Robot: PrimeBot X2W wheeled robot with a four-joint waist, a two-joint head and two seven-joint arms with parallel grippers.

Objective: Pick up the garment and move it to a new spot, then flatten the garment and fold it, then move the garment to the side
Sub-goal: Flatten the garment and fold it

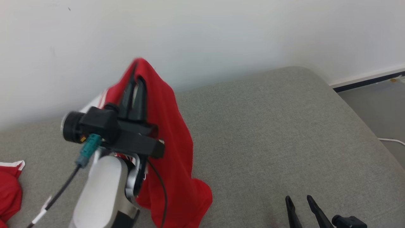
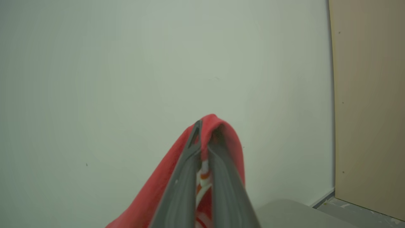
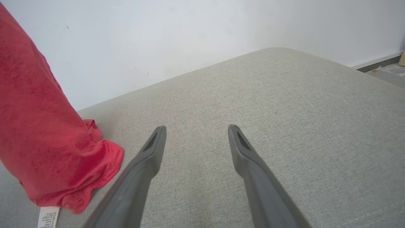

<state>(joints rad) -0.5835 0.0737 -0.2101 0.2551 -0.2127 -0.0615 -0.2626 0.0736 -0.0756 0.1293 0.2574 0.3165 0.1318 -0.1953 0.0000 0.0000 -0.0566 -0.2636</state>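
A: What is seen nearest the camera?

B: The right gripper [image 1: 298,198] is seen at the lower right of the head view. Its two dark fingers are spread wide and nothing is held between them. It is poised just above the grey cushion [image 1: 269,126].

A: And the left side?

B: The pale forearm [image 1: 104,190] is angled upward, with a black cable [image 1: 60,190] trailing from a teal plug [image 1: 88,148] at the wrist. The left gripper [image 1: 136,79] is clamped tight on the red garment [image 1: 171,126].

A: How is the garment held?

B: It is pinched near its top, and the cloth is draped over the fingertips. In the left wrist view a white and orange striped part is caught between the fingers. From there the cloth hangs down, and its lower end is bunched on the cushion, to the left of the right gripper. A white label [image 3: 47,217] is seen on the cushion at that lower end.

A: Is anything else noted on the cushion?

B: A further piece of red cloth [image 1: 9,190] with a white-striped edge is seen at the far left. Whether it is part of the same garment cannot be told.

A: And beyond?

B: The cushion is backed by a white wall [image 1: 221,31]. To the right, grey floor [image 1: 379,104], a dark skirting strip [image 1: 367,81] and a white cord [image 1: 392,140] are seen.
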